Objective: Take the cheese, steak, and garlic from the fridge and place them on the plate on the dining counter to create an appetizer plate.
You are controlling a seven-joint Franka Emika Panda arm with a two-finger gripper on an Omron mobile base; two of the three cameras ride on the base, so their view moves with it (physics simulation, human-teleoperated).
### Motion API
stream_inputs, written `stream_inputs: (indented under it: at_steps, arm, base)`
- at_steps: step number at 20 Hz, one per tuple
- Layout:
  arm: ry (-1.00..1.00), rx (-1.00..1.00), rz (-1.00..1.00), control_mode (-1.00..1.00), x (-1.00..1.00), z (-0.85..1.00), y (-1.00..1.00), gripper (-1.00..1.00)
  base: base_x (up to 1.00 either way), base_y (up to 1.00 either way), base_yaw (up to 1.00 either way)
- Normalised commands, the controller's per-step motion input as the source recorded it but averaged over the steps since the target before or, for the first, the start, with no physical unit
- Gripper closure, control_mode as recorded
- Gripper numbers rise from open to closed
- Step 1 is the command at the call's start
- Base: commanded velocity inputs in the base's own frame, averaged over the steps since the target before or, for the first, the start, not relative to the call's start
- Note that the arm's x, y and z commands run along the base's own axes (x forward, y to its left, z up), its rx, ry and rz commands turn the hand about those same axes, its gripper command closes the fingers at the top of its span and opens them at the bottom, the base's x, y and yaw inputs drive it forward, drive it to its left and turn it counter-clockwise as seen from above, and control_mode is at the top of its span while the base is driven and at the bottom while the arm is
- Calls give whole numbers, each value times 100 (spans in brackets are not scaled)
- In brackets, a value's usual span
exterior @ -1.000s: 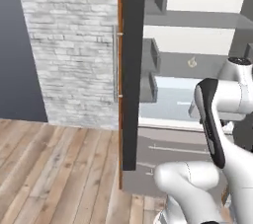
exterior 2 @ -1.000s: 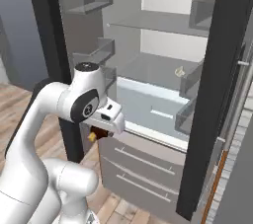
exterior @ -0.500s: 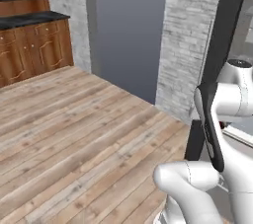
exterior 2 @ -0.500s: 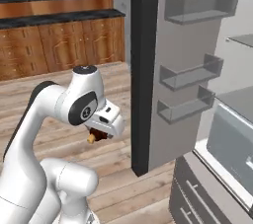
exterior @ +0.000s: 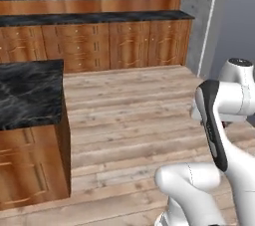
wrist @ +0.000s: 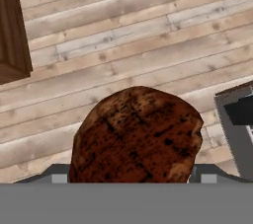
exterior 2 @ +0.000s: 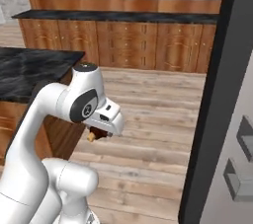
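The steak sits right between the fingers, filling the low middle of the hand view. The fingers stand wide and look clamped on its 2 flanks, though the tips themselves are hidden behind the lump. Its long axis runs roughly across the hand view, from one finger to the other. Below it lies only plank floor, so nothing supports it but the grip.

From the left base view, a dark marble island stands near on the left. A long run of wood cabinets with a black tabletop crosses the far wall, well apart from the arm.

In the right base view, the arm is folded close to the base. Its elbow is high and the wrist tucked low, with the steak a small brown lump under the hand. At the right stands the dark fridge door.

My read is that the steak still needs carrying across the room to the plate, which I can't pick out.
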Motion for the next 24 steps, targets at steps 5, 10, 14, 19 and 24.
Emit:
stream_inputs:
  at_steps: [5, 10, 14, 19, 24]
  arm:
    - [0, 0, 0, 100, 0, 0, 0, 100]
    - [0, 0, 0, 100, 0, 0, 0, 100]
    - [0, 0, 0, 100, 0, 0, 0, 100]
    - [0, 0, 0, 100, 0, 0, 0, 100]
    - [0, 0, 0, 100, 0, 0, 0, 100]
  base:
    - [100, 10, 26]
    - [100, 12, -2]
    - [100, 5, -8]
    - [100, 6, -2]
    - [100, 0, 5]
